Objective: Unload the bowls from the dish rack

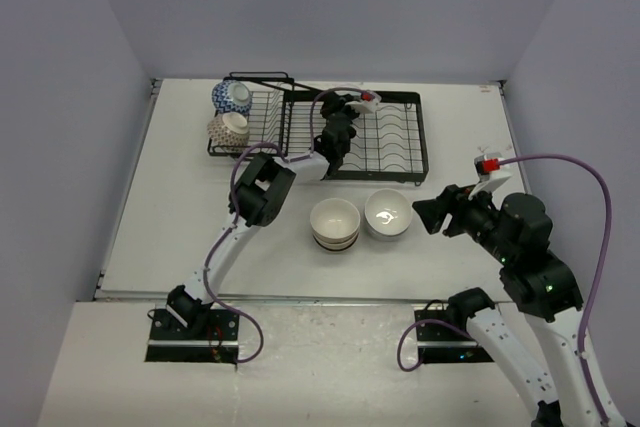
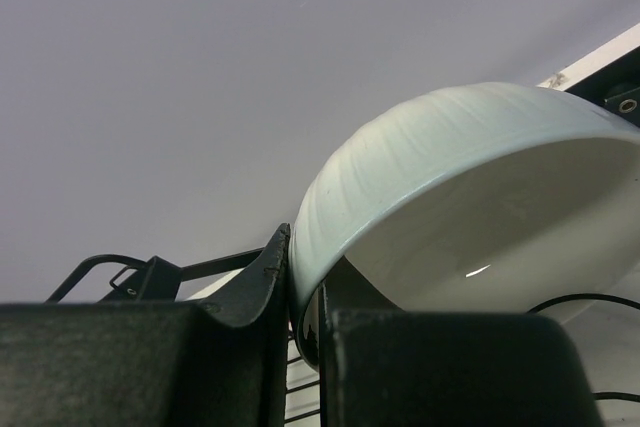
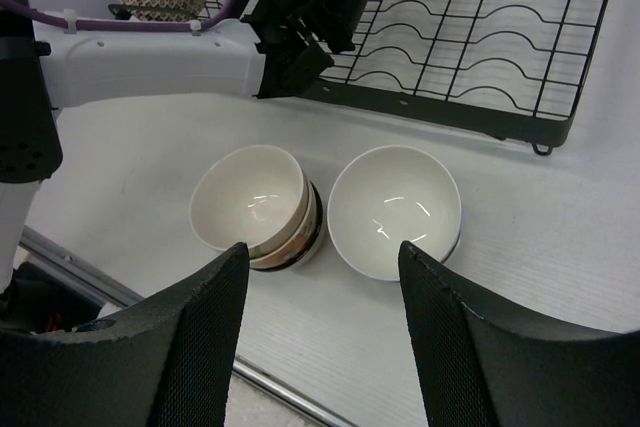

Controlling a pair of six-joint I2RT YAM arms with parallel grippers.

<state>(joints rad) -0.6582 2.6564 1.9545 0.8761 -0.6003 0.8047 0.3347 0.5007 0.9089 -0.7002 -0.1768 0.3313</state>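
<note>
The black wire dish rack point(image 1: 392, 137) stands at the back of the table. My left gripper point(image 1: 340, 125) is over its framed section, shut on the rim of a white ribbed bowl point(image 2: 470, 177); the rim sits pinched between the fingers point(image 2: 250, 287). A blue-and-white bowl point(image 1: 231, 97) and a cream patterned bowl point(image 1: 229, 128) rest in the rack's smaller left section. On the table in front stand a stack of bowls with a white one on top and a brown-banded one below point(image 1: 335, 223), and a white bowl point(image 1: 388, 214). My right gripper point(image 1: 425, 215) is open and empty, just right of them.
In the right wrist view the left arm's white link point(image 3: 150, 57) crosses above the two bowl stacks point(image 3: 250, 202) point(image 3: 395, 209), with the rack point(image 3: 480, 37) behind. The table's metal front edge point(image 3: 270, 387) runs across the lower left of the view.
</note>
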